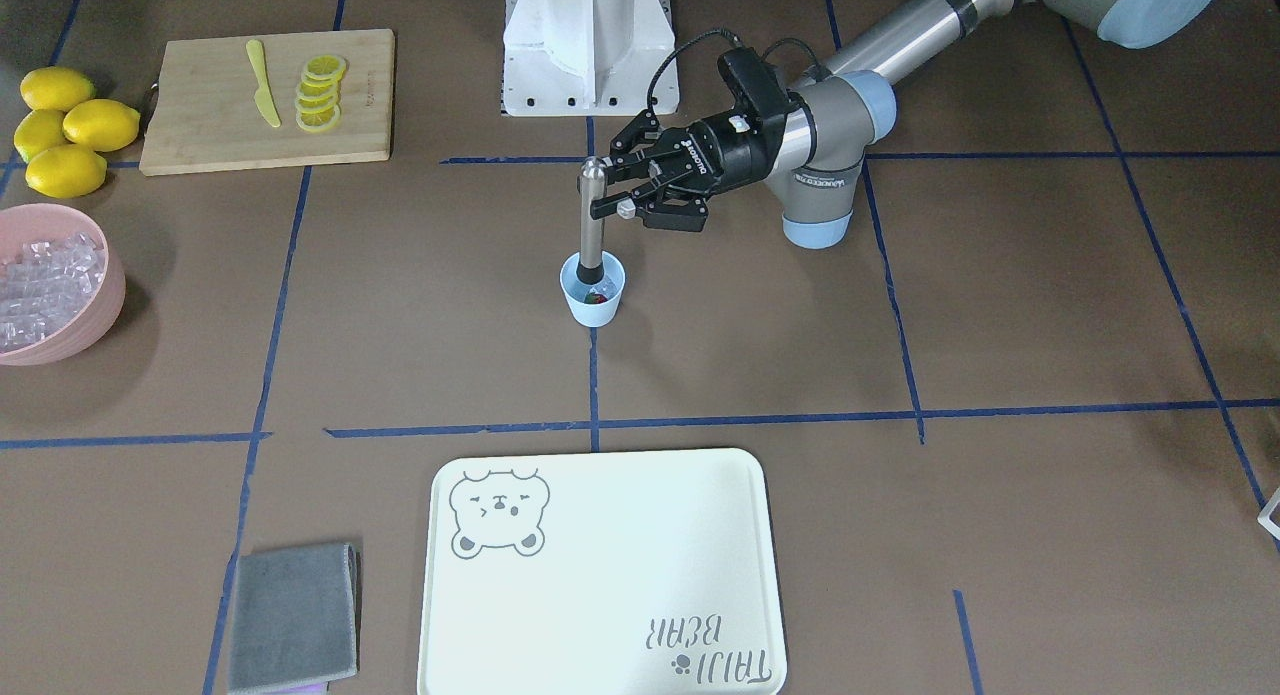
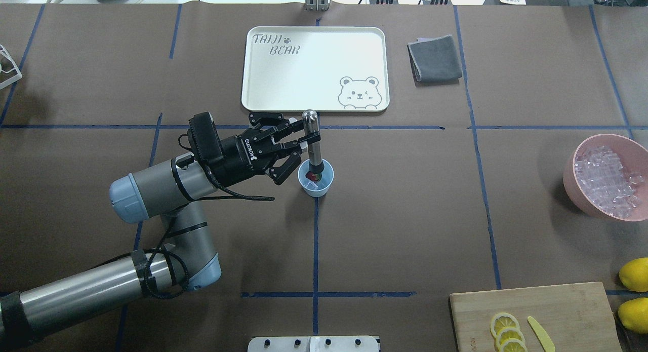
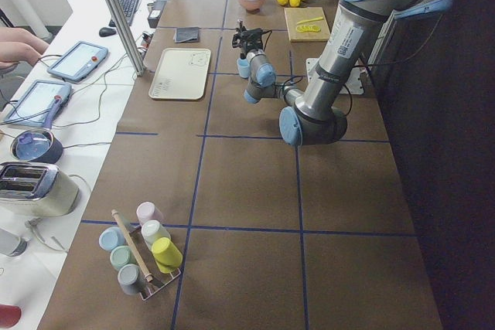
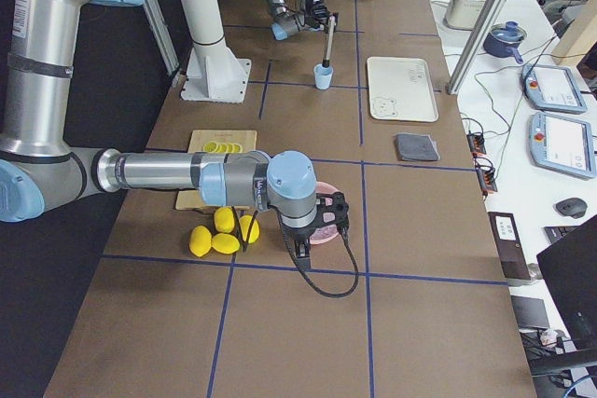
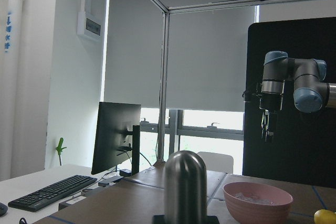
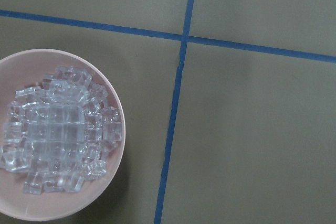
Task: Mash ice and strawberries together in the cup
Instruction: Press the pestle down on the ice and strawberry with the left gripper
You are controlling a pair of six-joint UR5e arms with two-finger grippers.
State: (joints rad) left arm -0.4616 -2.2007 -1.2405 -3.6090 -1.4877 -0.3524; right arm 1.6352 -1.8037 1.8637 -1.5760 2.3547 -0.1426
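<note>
Left tool (image 1: 603, 193) grips the steel muddler (image 1: 592, 230) upright in the blue cup (image 1: 592, 313); I'd press straight down gently, since nothing steadies it.

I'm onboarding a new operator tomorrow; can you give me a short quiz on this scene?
1. True or false: the left gripper holds the metal muddler upright, its lower end inside the cup.
2. Most ice sits in: A the tray, B the pink bowl, C the grey cloth.
3. Fill in: the lemon slices lie on the ____.
Key: 1 true; 2 B; 3 cutting board.
</note>
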